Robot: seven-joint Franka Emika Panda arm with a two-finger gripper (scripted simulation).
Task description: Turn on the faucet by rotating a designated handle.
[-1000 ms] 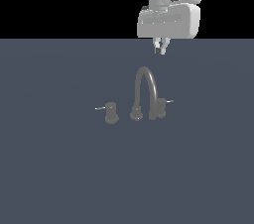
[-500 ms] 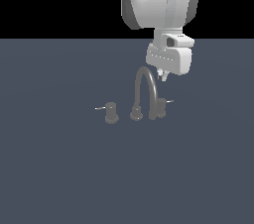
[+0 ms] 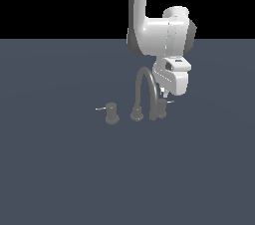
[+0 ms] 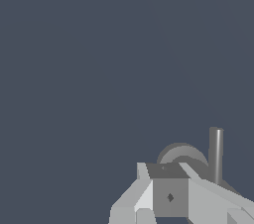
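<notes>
Since a second ago the white robot arm has dropped from high above the faucet to just behind its right-hand side, so the gripper (image 3: pixel 166 98) now sits low beside the target.

Nearest in the exterior view is the flat dark grey-blue tabletop (image 3: pixel 124 179). On it stands the small dull-grey metal faucet (image 3: pixel 144 94): a tall thin arched spout with two short cylinders flanking it. The stubby twin cylinder (image 3: pixel 111 113) with its lever jutting toward the exterior view's left sits well apart from the arm. The task's handle (image 3: pixel 161 111), a short grey cylinder with a thin pale lever (image 3: pixel 171 102) pointing to the exterior view's right, stands just right of and behind the spout's arching-over end, with the gripper's tip just beside that lever.

In the wrist view, pale blocky gripper parts (image 4: pixel 171 196) cover a round grey cap (image 4: pixel 179 154) and an upright rod (image 4: pixel 216 153).

How wide the jaws stand cannot be told; nothing appears gripped.

This looks like the end of the approach. The next move probably calls for meeting the lever and sweeping it around the cylinder.
</notes>
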